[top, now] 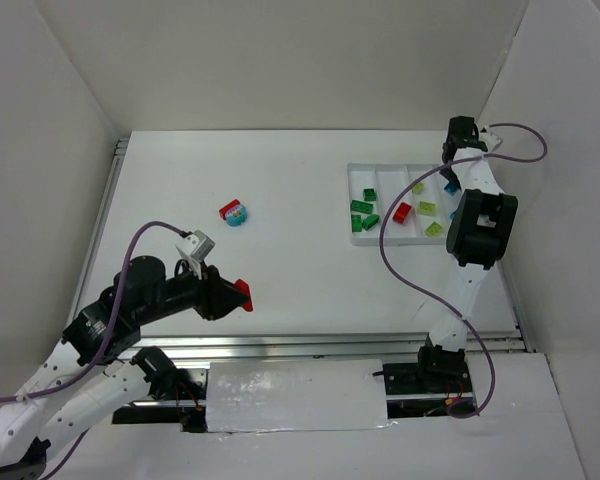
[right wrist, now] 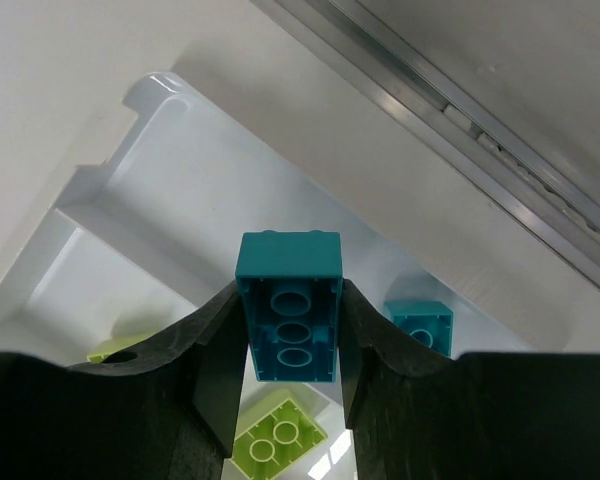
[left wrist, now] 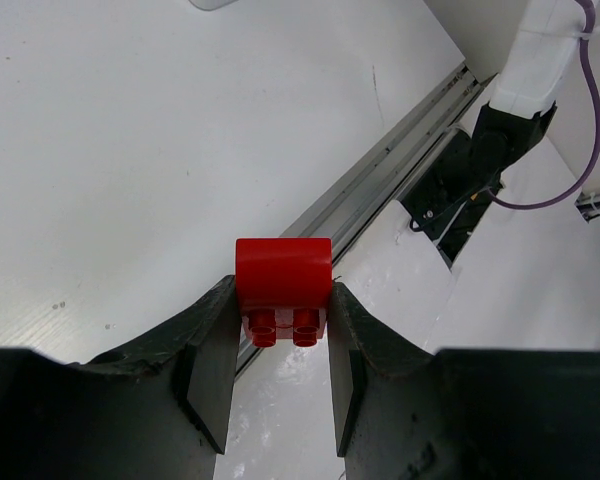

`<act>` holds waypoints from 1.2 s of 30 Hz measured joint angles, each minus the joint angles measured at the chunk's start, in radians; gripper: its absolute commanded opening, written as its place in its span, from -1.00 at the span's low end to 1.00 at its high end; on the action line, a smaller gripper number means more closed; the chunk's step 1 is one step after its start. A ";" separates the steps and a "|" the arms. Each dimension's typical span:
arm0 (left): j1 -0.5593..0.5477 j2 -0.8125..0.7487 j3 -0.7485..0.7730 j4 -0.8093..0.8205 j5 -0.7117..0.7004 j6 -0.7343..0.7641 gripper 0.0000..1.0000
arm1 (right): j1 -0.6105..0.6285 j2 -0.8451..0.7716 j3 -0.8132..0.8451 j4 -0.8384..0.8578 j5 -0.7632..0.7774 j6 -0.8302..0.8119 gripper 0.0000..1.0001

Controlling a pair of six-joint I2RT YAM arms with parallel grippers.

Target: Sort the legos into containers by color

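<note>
My left gripper [top: 242,296] is shut on a red brick [left wrist: 283,278], held over the near left part of the table. A red and teal-blue stacked pair [top: 234,212] lies on the table beyond it. My right gripper [top: 448,182] is shut on a teal-blue brick [right wrist: 288,312], held above the right end of the white tray [top: 352,172]. The tray holds dark green bricks [top: 361,208] in its left compartment, then a red brick [top: 403,212], then yellow-green bricks [top: 427,208]. Another teal-blue brick [right wrist: 421,324] lies in the compartment under my right gripper.
White walls enclose the table on three sides. A metal rail [top: 330,345] runs along the near edge, with the arm bases on its near side. The right arm [top: 480,225] and its purple cable [top: 390,250] hang over the tray's right side.
</note>
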 measured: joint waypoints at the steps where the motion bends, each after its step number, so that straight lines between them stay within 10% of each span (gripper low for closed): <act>1: 0.000 0.000 0.000 -0.001 0.000 0.000 -0.95 | 0.000 0.000 0.000 -0.001 -0.001 -0.004 -0.11; 7: 0.000 0.000 0.000 -0.002 0.001 0.000 -0.94 | -0.010 0.011 0.019 -0.023 -0.042 -0.014 0.42; 16: 0.000 -0.004 0.000 -0.003 -0.016 -0.002 -1.00 | -0.009 0.021 0.021 -0.056 -0.096 0.006 0.56; 23: 0.027 -0.002 0.000 0.000 -0.074 -0.011 -1.00 | 0.161 -0.332 -0.192 -0.026 -0.204 -0.011 0.99; 29: 0.035 -0.014 0.000 0.109 -0.003 -0.084 -1.00 | 0.589 -0.874 -0.579 0.286 -0.811 -0.148 0.99; 36: 0.036 -0.043 -0.031 0.443 0.267 -0.203 -1.00 | 0.776 -1.159 -1.091 0.682 -1.315 -0.054 0.99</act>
